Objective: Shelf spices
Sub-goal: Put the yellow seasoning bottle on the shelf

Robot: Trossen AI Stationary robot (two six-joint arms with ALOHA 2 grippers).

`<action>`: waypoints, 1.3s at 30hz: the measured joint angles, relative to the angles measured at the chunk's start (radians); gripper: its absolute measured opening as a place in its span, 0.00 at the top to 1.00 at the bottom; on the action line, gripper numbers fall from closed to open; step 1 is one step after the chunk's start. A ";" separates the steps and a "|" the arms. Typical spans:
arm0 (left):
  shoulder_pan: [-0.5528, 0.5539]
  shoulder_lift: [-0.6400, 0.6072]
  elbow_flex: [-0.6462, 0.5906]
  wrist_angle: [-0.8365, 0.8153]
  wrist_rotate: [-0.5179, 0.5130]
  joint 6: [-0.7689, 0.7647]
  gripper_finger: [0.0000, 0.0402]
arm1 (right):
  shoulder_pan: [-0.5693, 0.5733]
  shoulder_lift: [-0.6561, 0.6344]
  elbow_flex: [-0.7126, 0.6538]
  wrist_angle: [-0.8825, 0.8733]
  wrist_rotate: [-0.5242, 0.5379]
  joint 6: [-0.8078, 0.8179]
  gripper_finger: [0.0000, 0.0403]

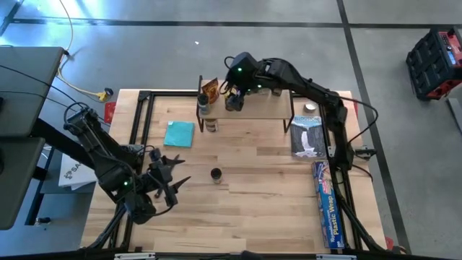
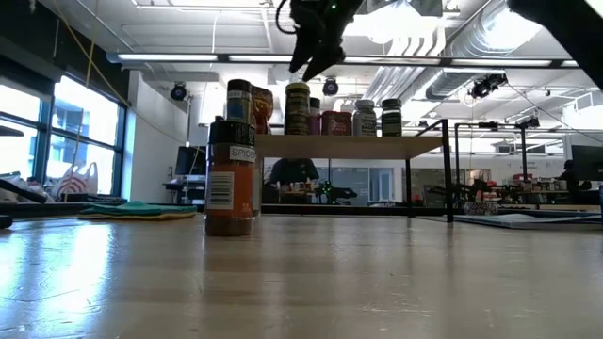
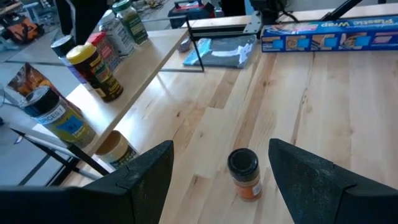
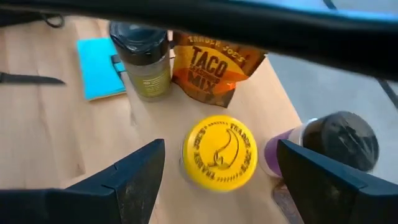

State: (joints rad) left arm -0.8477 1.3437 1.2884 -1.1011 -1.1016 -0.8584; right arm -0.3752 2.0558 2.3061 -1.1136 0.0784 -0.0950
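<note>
The shelf (image 1: 263,110), a light board on thin black legs, stands at the table's far edge with several spice jars on it. My right gripper (image 1: 232,100) hovers open over the shelf's left end, its fingers (image 4: 134,180) on either side of a yellow-topped jar (image 4: 219,151) without touching it. Beside that jar stand a dark-topped jar (image 4: 339,140), a green-filled jar (image 4: 142,56) and the orange taco mix packet (image 4: 214,65). A dark-lidded orange spice jar (image 1: 216,175) stands upright mid-table. My left gripper (image 1: 173,177) is open to its left, well above it and apart from it (image 3: 244,173).
Another jar (image 1: 210,124) stands on the table under the shelf's left end. A teal cloth (image 1: 179,133) lies left of it. A blue plastic wrap box (image 1: 328,206) and a printed flat pack (image 1: 307,137) lie along the right side. Bare tabletop lies around the mid-table jar.
</note>
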 joint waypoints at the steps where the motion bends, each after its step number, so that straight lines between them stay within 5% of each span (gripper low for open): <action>1: 0.005 0.000 0.000 0.000 0.007 0.005 0.35 | 0.000 0.015 0.017 -0.007 0.013 -0.007 0.25; 5: 0.014 0.000 0.000 -0.001 0.025 0.005 0.35 | -0.004 0.043 0.048 -0.002 0.070 -0.019 0.25; 11: 0.016 0.000 0.000 -0.001 0.029 0.006 0.35 | -0.032 0.042 0.010 0.001 -0.011 0.012 0.25; 39: 0.016 0.000 0.000 -0.001 0.029 0.006 0.35 | -0.021 0.043 0.022 0.001 -0.034 -0.047 0.25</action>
State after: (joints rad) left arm -0.8314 1.3437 1.2884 -1.1023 -1.0729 -0.8525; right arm -0.3963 2.0987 2.3282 -1.1124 0.0446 -0.1415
